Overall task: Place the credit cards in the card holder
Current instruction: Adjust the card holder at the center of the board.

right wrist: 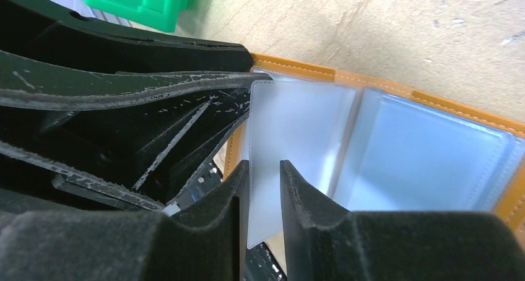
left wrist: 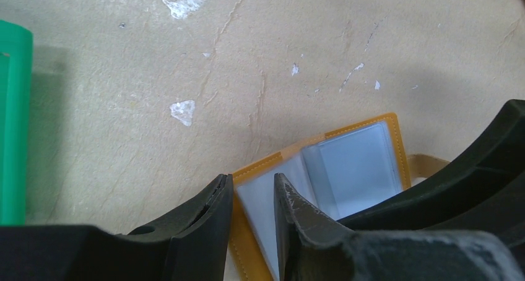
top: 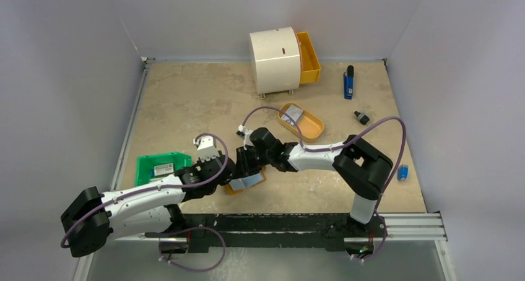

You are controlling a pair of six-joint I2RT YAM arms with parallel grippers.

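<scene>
The card holder (top: 247, 184) lies open on the table, orange with clear sleeves, also seen in the left wrist view (left wrist: 365, 160) and right wrist view (right wrist: 427, 151). My left gripper (top: 233, 170) (left wrist: 252, 181) stands open over its left edge, the orange border and a sleeve showing in the gap. My right gripper (top: 246, 163) (right wrist: 265, 166) is open, and a raised clear sleeve (right wrist: 291, 126) hangs loose between its fingers, against the left one. One pale credit card (top: 294, 114) lies in the orange tray, another (top: 164, 168) in the green bin.
The green bin (top: 148, 169) sits left of the holder, the orange tray (top: 312, 129) behind right. A white round drawer unit (top: 275, 59) with an open orange drawer stands at the back. A blue tool (top: 348, 83), a black piece (top: 361, 117) and a small blue item (top: 403, 172) lie right.
</scene>
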